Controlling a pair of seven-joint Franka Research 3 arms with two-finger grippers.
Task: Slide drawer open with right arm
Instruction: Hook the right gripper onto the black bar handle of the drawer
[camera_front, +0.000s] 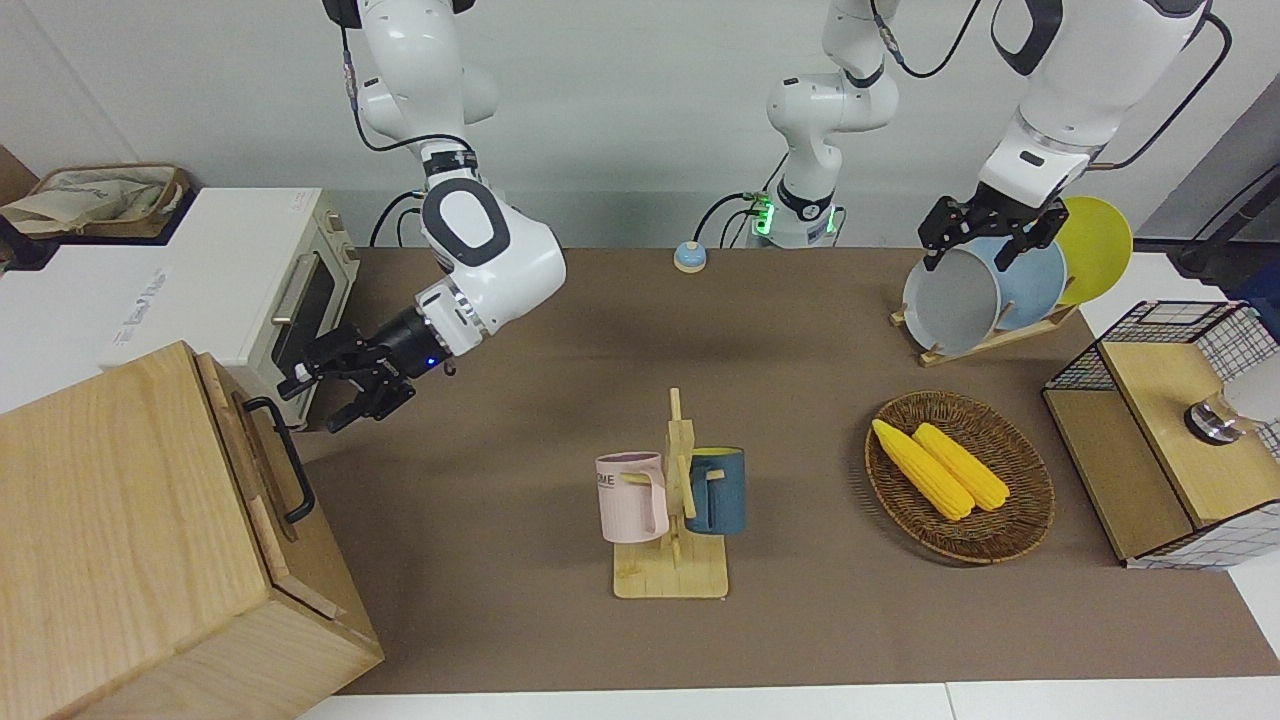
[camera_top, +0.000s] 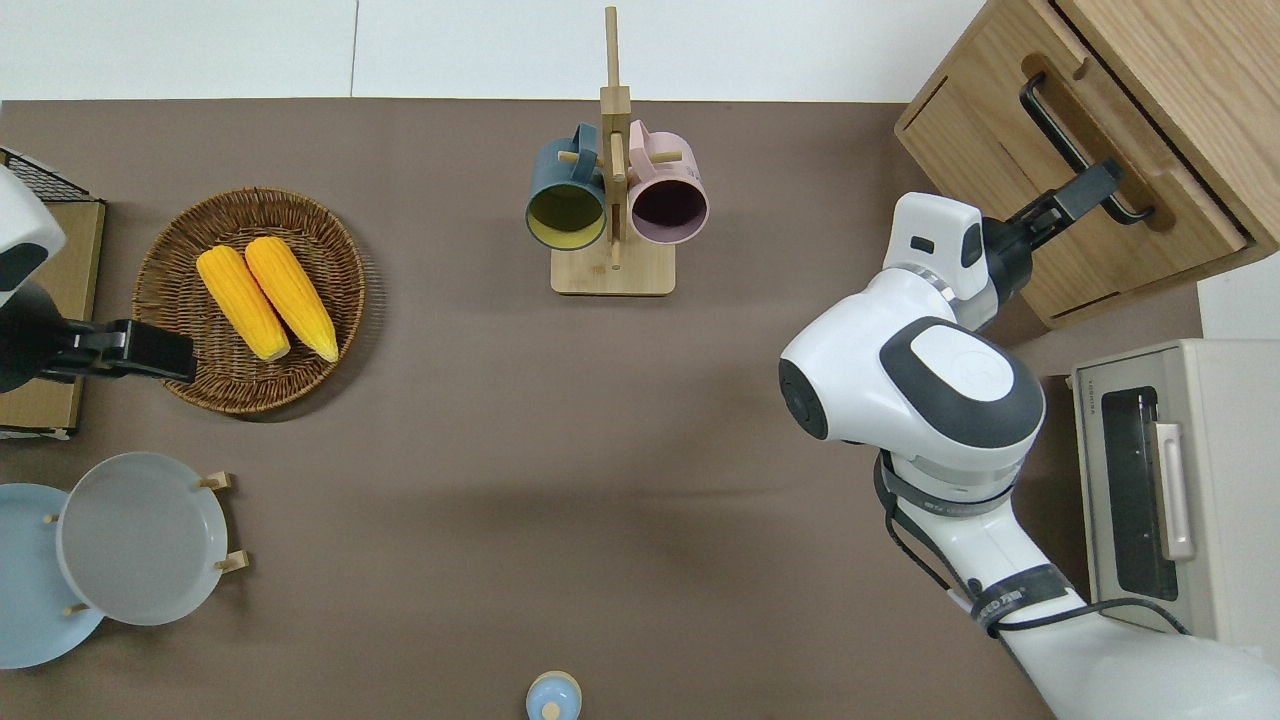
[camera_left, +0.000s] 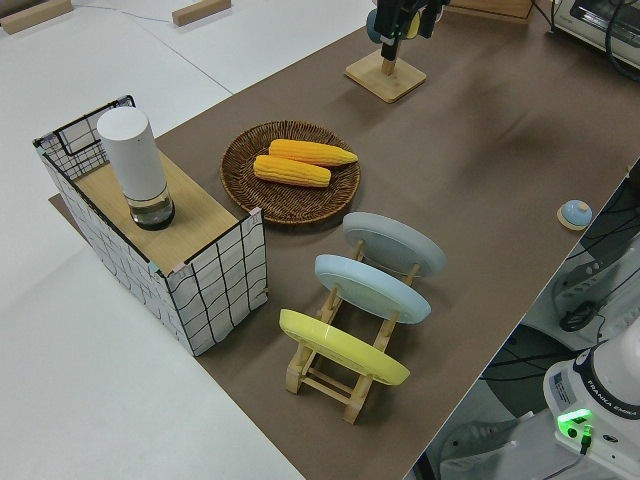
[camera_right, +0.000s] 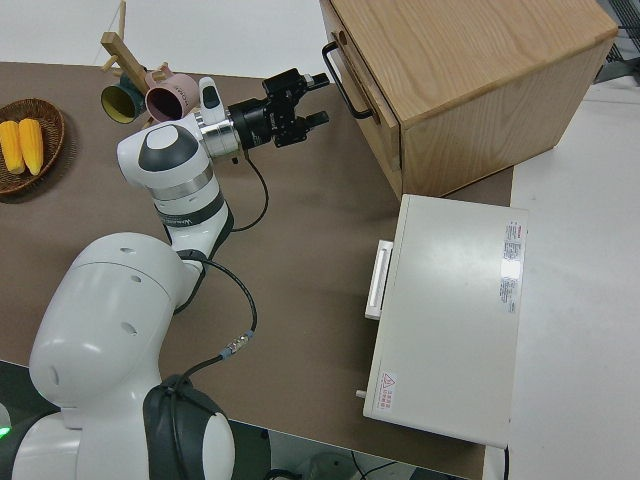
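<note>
One short gap is separating my spread-fingered right gripper (camera_top: 1090, 190) from the drawer (camera_top: 1075, 185) handle (camera_top: 1075, 150), lying at two o'clock overhead at the right arm's end, its bar running ten-to-four.

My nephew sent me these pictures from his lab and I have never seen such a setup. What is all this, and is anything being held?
These are two white robot arms at a brown table, photographed at once from the front, from above and from each side. The right hand is open and reaching toward the black handle of the drawer in the wooden cabinet; it holds nothing. The left arm is parked. Also on the table: a white toaster oven, two mugs on a wooden stand, a basket with two corn cobs, plates in a rack and a wire-mesh box.
</note>
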